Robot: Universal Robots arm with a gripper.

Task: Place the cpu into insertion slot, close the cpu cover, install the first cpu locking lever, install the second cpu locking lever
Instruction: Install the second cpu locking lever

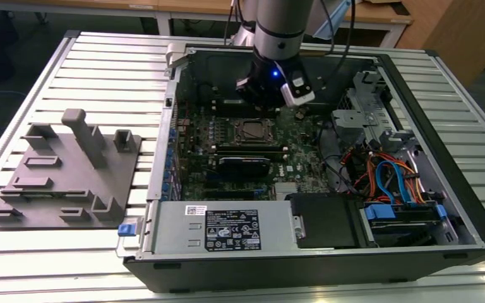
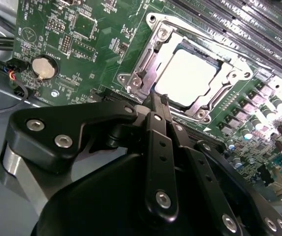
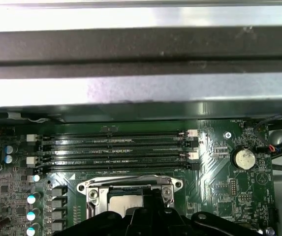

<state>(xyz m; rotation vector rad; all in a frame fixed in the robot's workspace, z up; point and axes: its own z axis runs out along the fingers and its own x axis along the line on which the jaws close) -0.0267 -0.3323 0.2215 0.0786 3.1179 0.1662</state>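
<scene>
The cpu, a pale silver square, lies in the insertion slot on the green motherboard inside the open computer case. The cpu cover, a silver metal frame, lies down flat around the cpu; both also appear in the first wrist view, the cpu under the cover. My black gripper hangs just above the socket's edge, its two thin fingers pressed together with nothing seen between them. In the exterior view the gripper hovers over the far side of the socket.
Long black memory slots run beside the socket, with the case wall beyond. A coin battery sits on the board. A power supply, cables and drive bays fill the case. A grey fixture plate lies at the exterior view's left.
</scene>
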